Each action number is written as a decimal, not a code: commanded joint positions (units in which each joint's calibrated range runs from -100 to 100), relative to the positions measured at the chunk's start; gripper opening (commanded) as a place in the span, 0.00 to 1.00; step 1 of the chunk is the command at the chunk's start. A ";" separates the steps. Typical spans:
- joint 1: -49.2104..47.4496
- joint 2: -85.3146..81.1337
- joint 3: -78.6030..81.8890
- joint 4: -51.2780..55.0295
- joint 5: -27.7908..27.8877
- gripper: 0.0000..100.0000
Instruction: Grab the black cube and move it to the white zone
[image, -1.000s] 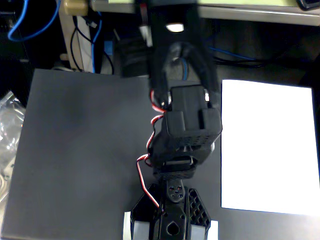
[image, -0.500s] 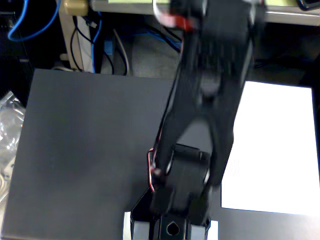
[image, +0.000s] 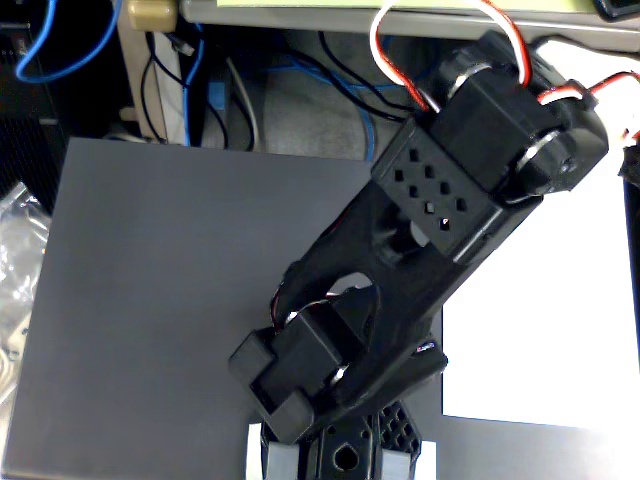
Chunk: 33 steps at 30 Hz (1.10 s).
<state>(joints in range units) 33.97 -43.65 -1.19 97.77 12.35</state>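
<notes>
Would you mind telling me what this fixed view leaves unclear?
- Black cube: not visible anywhere; it may lie under the arm, which covers the middle of the grey mat.
- Gripper: its fingertips cannot be picked out among the black parts at the bottom edge, so open or shut is unknowable.
- White zone: cut off by the right edge and partly covered by the arm.

My arm (image: 440, 240) is glossy black plastic throughout, built of blocky printed links. One flat face carries a grid of small square holes. Round black servo housings bulge at my upper joint, toward two o'clock. Red and white wires (image: 400, 60) loop out there; thinner red leads show near my lower joint.
</notes>
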 joint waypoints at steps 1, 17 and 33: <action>3.48 -0.40 -0.26 -1.38 0.38 0.01; 2.82 20.09 16.33 -8.58 3.31 0.01; 3.48 33.28 20.14 -12.78 3.89 0.01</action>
<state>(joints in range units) 37.22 -17.85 21.57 87.93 15.81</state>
